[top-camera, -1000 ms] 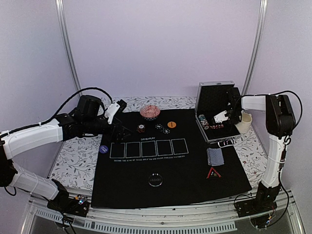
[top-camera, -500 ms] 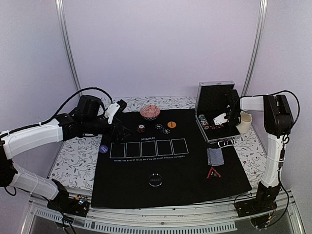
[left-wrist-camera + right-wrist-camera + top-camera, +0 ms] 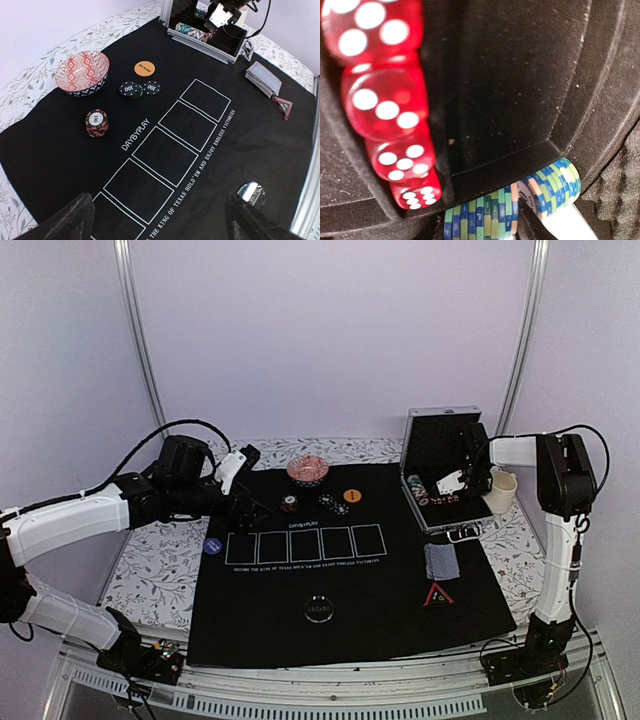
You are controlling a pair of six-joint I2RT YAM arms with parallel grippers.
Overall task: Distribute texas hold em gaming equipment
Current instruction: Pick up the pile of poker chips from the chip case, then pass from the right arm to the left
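Inside the silver case (image 3: 432,439), my right gripper (image 3: 452,483) is down among the row of teal striped poker chips (image 3: 495,215). One dark finger (image 3: 529,218) is wedged into the row. The other dark finger (image 3: 572,222) lies on the outer side, with a small straight bundle of teal chips (image 3: 554,185) pinched between the two. Red dice (image 3: 390,112) sit beside the row. My left gripper (image 3: 162,231) hovers open over the mat's left card rectangles, holding nothing. On the mat lie a red-black chip stack (image 3: 96,123), black chips (image 3: 131,89), an orange button (image 3: 144,68), a card deck (image 3: 265,78) and a triangle (image 3: 283,106).
A patterned bowl (image 3: 82,72) stands at the mat's (image 3: 260,620) far edge. A blue button (image 3: 211,546) lies at its left edge and a round black-and-silver button (image 3: 319,608) near the front. A cream cup (image 3: 500,490) stands right of the case.
My right gripper has narrowed its jaws onto the teal chips inside the case and shifted slightly. The left arm has not moved.
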